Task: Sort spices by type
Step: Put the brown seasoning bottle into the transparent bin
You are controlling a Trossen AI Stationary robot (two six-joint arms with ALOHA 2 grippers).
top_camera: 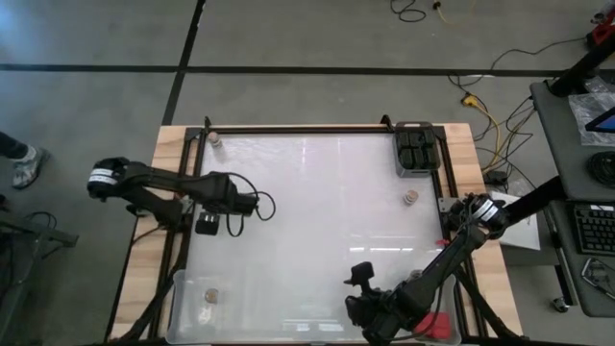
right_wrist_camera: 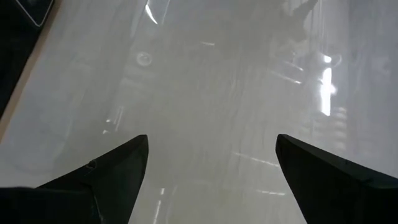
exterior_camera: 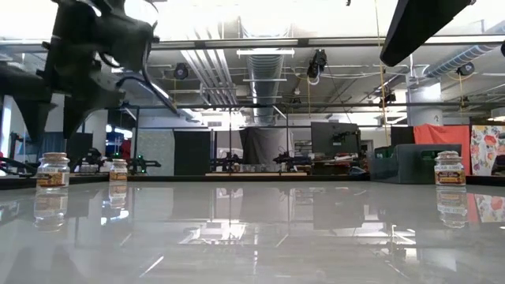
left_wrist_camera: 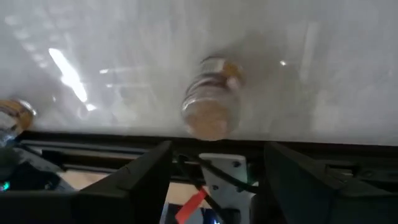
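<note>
A: From above, what lies around the glossy white table (top_camera: pixel 317 221)?

B: A grey bin (top_camera: pixel 416 151) with empty compartments at its far right corner, a tan-lidded jar (top_camera: pixel 410 197) just nearer than it, another (top_camera: pixel 216 139) at the far left corner. Left gripper (top_camera: pixel 208 226) hangs over the left edge; right gripper (top_camera: pixel 357 284) over the near edge by a red-topped piece (top_camera: pixel 437 324).

A: Table level?

B: Round glass jars (exterior_camera: pixel 53 170), labelled.

A: Left wrist?

B: Fingers spread, empty, a tan-lidded jar (left_wrist_camera: pixel 210 99) beyond.

A: Right wrist?

B: Jaws wide, holding nothing.
</note>
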